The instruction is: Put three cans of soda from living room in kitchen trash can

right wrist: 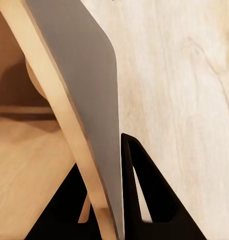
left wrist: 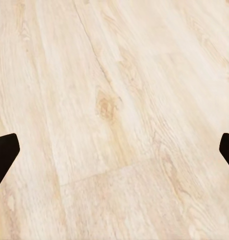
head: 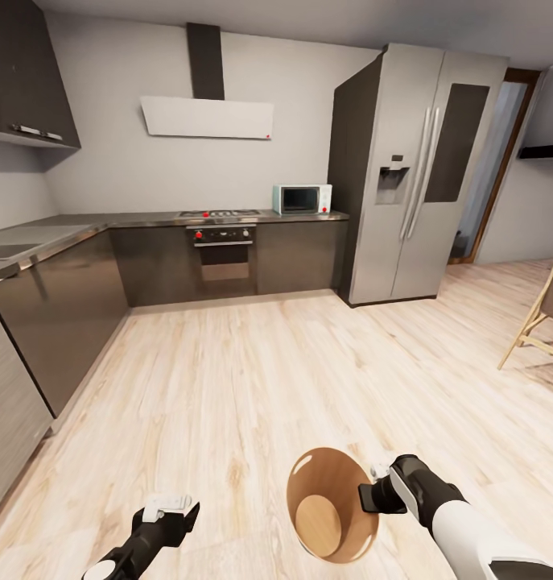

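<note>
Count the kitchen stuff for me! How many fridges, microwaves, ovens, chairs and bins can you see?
Fridge: 1
Microwave: 1
Oven: 1
Chair: 1
Tash can: 1, its wall pinched between the right gripper jaws
Total: 5

I see open light wood floor (head: 252, 379) ahead; dark grey glossy cabinets (head: 59, 306) wall off the left, tall steel fridge (head: 413, 169) far right, wooden chair (head: 542, 318) right edge.
</note>
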You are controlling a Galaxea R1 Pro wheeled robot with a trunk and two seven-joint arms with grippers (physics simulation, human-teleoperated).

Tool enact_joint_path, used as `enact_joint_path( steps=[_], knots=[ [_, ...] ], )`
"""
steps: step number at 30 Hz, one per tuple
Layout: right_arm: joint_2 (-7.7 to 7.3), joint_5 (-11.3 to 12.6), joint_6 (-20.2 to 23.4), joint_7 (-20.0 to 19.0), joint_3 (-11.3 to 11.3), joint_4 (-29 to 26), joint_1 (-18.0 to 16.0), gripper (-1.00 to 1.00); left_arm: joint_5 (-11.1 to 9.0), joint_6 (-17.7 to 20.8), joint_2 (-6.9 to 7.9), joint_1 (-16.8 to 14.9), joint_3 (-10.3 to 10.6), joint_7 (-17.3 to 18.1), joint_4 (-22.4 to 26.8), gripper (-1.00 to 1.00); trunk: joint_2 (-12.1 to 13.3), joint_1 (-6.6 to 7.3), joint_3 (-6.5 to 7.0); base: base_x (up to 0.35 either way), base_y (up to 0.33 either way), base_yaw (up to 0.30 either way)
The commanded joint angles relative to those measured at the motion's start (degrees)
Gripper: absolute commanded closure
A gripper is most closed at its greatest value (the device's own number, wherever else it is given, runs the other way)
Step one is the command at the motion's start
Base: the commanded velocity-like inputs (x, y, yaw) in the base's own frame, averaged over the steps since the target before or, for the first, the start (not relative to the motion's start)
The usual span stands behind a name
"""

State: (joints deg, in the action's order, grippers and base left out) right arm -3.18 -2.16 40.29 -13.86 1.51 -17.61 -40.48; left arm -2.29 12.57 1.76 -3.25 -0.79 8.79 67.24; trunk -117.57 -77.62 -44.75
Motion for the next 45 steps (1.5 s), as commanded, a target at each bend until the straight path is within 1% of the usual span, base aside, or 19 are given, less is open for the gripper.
enact_joint_path(
  steps=[1,7,17,30,42,45],
  knots=[
    [0.00,1.0,0.1,-0.5,0.2,0.0,0.0,1.00,0.0,0.0,0.00,0.0,0.0,0.0,0.0,-1.00,0.0,0.00,0.01,0.000,0.000,-0.021],
    [0.01,1.0,0.1,-0.5,0.3,0.0,0.0,1.00,0.0,0.0,0.00,0.0,0.0,-0.1,-0.1,-1.00,0.0,0.00,0.01,0.000,0.000,-0.052],
    [0.05,1.0,0.0,-0.5,0.4,-0.1,0.0,1.00,0.0,0.0,0.00,0.0,0.0,0.0,0.0,-1.00,0.0,0.00,0.01,0.000,0.000,-0.196],
    [0.10,1.0,-0.1,-0.4,0.3,0.0,0.0,1.00,0.0,0.0,0.00,0.0,0.0,-0.1,0.0,-1.00,0.0,0.00,0.01,0.000,0.000,-0.032],
    [0.05,1.0,-0.2,-0.5,0.4,0.0,0.0,1.00,0.0,0.1,0.00,0.0,0.0,-0.1,-0.1,-1.00,0.0,0.00,0.02,0.000,-0.002,-0.217],
    [0.05,1.0,-0.2,-0.5,0.4,0.0,0.0,1.00,0.1,0.1,0.00,0.0,0.2,-0.2,-0.1,-1.00,0.0,0.00,0.07,0.000,-0.133,-0.248]
  ],
)
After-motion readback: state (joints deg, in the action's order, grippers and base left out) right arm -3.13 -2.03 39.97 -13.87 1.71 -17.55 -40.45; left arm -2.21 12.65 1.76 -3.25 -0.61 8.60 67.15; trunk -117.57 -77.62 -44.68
